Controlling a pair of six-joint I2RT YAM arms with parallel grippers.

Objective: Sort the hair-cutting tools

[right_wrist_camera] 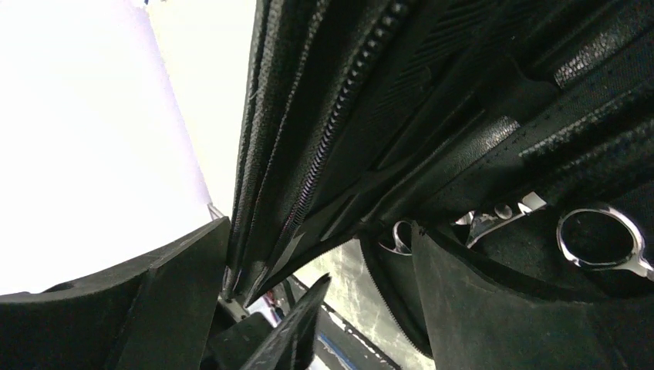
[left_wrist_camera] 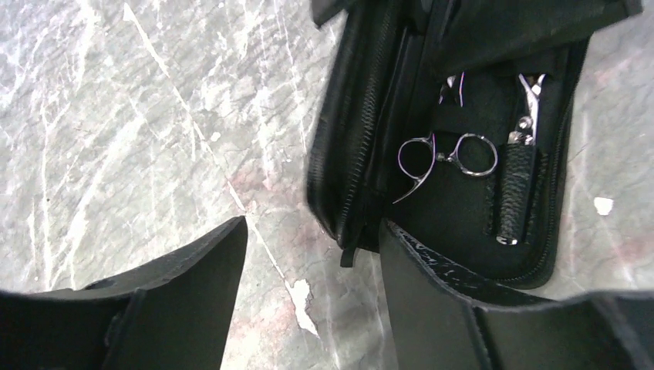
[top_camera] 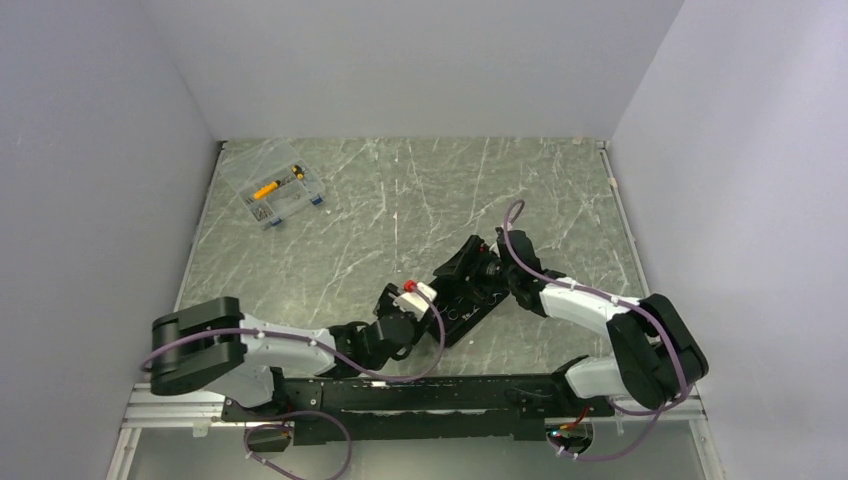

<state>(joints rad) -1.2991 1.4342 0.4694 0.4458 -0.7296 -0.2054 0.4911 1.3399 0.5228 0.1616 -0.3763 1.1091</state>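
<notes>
The black zip case [top_camera: 455,312] lies open near the table's front. In the left wrist view, one pair of silver scissors [left_wrist_camera: 447,156] with ring handles lies in the open case [left_wrist_camera: 463,223]. A second pair [left_wrist_camera: 529,108] is tucked in a textured sleeve. I cannot make out the comb. My left gripper [left_wrist_camera: 312,223] is open and empty, just short of the case's near corner; it also shows in the top view [top_camera: 400,318]. My right gripper [right_wrist_camera: 320,227] is open around the raised case lid [right_wrist_camera: 308,131], which leans on its left finger [right_wrist_camera: 162,301]. Ring handles [right_wrist_camera: 601,239] show beyond.
A clear plastic box [top_camera: 275,192] with yellow and small parts sits at the back left. White walls close in the grey marbled table [top_camera: 400,200] on three sides. A black rail [top_camera: 420,395] runs along the front edge.
</notes>
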